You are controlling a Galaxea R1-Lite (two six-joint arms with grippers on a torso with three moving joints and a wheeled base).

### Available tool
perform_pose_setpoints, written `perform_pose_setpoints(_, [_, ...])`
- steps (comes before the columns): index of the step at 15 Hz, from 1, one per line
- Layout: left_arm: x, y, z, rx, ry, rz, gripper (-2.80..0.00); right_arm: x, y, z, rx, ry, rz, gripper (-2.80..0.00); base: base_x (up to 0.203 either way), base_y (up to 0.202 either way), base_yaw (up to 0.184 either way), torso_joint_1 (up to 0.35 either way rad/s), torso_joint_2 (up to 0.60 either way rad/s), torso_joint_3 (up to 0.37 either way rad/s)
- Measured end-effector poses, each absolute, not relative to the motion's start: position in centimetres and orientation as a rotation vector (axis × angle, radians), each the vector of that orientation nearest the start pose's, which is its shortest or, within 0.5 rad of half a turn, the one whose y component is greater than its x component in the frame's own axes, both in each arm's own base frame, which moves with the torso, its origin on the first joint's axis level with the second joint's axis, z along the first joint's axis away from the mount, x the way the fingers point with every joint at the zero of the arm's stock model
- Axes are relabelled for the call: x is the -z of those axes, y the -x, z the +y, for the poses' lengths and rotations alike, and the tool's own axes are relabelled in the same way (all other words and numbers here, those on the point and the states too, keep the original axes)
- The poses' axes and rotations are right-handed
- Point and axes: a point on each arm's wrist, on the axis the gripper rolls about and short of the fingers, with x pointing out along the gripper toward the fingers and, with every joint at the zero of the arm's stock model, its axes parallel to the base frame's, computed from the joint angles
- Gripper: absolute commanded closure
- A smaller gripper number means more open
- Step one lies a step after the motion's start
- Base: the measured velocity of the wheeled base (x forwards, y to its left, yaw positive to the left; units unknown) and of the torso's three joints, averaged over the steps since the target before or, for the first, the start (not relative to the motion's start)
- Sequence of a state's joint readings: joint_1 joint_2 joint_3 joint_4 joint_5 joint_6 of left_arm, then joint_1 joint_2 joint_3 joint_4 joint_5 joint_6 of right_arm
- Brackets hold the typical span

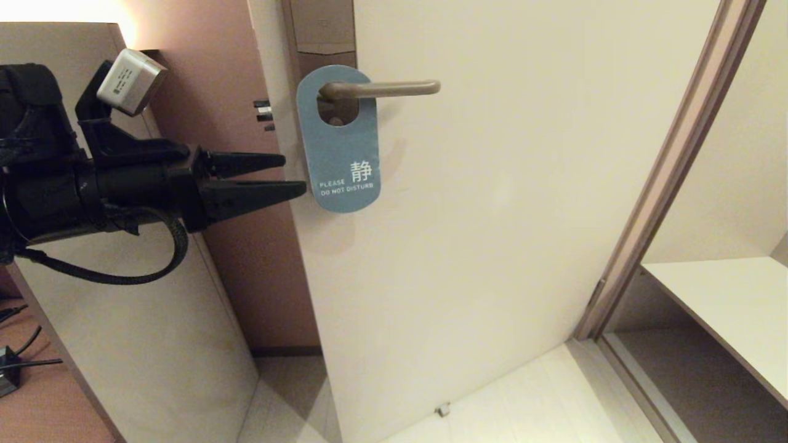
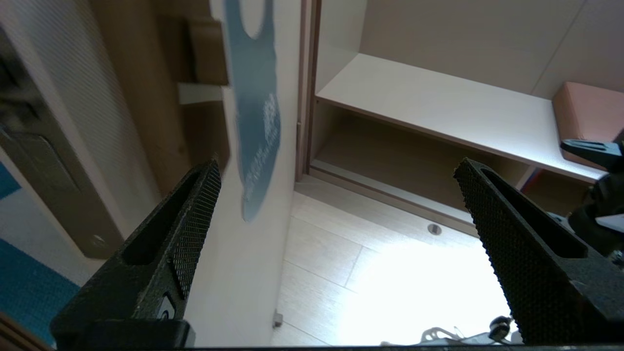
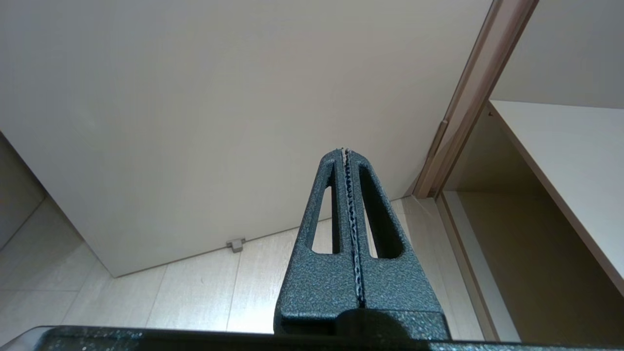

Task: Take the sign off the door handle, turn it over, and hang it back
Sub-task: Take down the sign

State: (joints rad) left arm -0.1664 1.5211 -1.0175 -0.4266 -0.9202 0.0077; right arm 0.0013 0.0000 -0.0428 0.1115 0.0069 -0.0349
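The sign (image 1: 342, 147) hangs by its oval hole from the door handle (image 1: 388, 89), blue-grey side out, reading "PLEASE DO NOT DISTURB". The handle is a brownish-grey lever on a tall narrow plate (image 1: 323, 31). My left gripper (image 1: 295, 175) is open and empty just left of the sign's lower half, at the door's edge, not touching the card. In the left wrist view the sign (image 2: 256, 122) lies flat on the door beyond the fingers (image 2: 195, 219). My right gripper (image 3: 343, 151) is shut and empty, low in front of the door, outside the head view.
The pale door (image 1: 492, 215) stands ajar. Its latch edge (image 1: 263, 111) meets a pinkish wall (image 1: 215, 154). A pale cabinet panel (image 1: 135, 320) is under my left arm. A wooden frame (image 1: 665, 166) and a white shelf (image 1: 720, 295) are at the right. A doorstop (image 1: 441, 409) sits on the floor.
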Motion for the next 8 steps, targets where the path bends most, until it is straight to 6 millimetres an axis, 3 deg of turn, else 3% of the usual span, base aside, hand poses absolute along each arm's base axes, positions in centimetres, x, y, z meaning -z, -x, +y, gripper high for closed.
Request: perform_pose_setpoints(8, [-27.5,-28.3,-7.0,1.104,0.022,0.070,-2.80,-7.6,2.6,0.0,-0.010,0.034,0.069,0.00,0.000,0.000,0.000,0.000,0.00,0.000])
